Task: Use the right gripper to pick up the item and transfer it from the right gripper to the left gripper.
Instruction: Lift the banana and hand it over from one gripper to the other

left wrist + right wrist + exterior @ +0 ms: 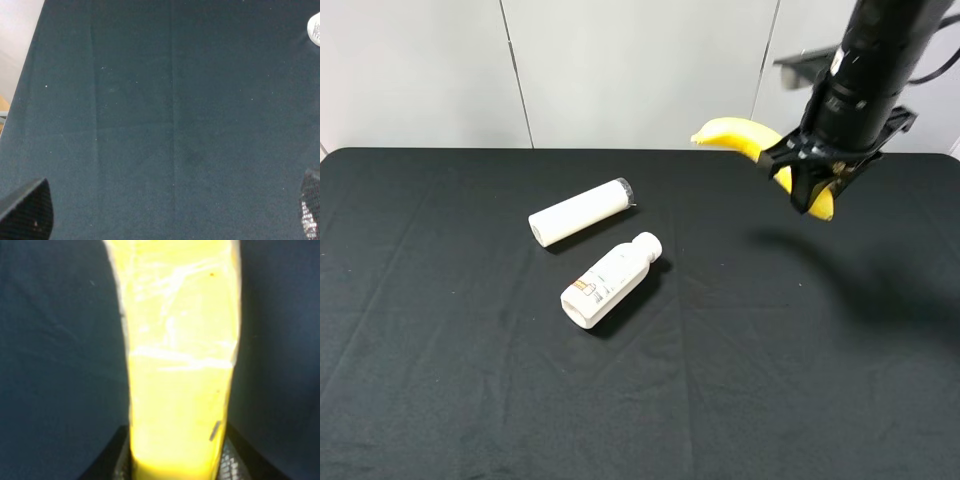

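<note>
The yellow banana [735,133] hangs in the air above the back right of the black table, its free end pointing left. My right gripper [810,195], on its thick black arm, is shut on the banana's other end. In the right wrist view the banana [180,365] fills the middle, with a pale clear band across it and a black finger [235,462] on each side. My left gripper [167,215] shows only in the left wrist view: its two fingertips [27,210] stand far apart with nothing between them, over bare cloth. The left arm is outside the exterior view.
A plain white tube [580,212] and a white labelled bottle with a cap [610,280] lie on the black cloth [440,350] left of centre. A bit of the bottle [315,27] shows at the edge of the left wrist view. A white wall stands behind.
</note>
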You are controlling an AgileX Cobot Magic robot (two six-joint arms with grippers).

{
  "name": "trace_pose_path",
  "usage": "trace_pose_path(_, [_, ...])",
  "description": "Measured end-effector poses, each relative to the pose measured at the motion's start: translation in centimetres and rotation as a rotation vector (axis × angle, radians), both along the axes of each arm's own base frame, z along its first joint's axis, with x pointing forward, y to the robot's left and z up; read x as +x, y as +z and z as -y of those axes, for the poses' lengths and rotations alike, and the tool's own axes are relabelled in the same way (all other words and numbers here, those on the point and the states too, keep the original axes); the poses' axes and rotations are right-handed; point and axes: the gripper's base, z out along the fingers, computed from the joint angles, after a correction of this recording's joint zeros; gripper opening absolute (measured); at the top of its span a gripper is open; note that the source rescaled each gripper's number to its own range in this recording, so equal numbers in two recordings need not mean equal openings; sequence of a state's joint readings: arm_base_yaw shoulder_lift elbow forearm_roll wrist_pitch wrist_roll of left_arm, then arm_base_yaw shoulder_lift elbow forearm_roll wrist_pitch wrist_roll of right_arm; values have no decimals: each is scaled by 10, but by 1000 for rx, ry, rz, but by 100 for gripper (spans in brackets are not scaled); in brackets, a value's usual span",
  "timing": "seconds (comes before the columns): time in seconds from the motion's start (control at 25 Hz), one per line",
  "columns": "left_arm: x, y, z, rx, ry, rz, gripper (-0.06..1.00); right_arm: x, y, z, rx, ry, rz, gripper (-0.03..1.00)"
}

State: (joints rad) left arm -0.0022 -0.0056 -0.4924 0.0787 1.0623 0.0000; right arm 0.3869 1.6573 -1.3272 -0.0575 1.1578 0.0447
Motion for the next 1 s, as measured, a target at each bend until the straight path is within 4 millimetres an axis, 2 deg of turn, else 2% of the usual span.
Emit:
trace_pose_path(0.24, [0,0,0,0,0,0,97,-17,28,4,38,37,48,3])
trace_pose_path(0.44, [0,0,0,0,0,0,97,-27,40,4,78,86,52,3])
trace_pose_path(0.68, [0,0,0,0,0,0,97,-30,42,1,93,126,50,3])
trace_pose_path(1.0, [0,0,0,0,0,0,97,-46,44,-28,77,338,63,3])
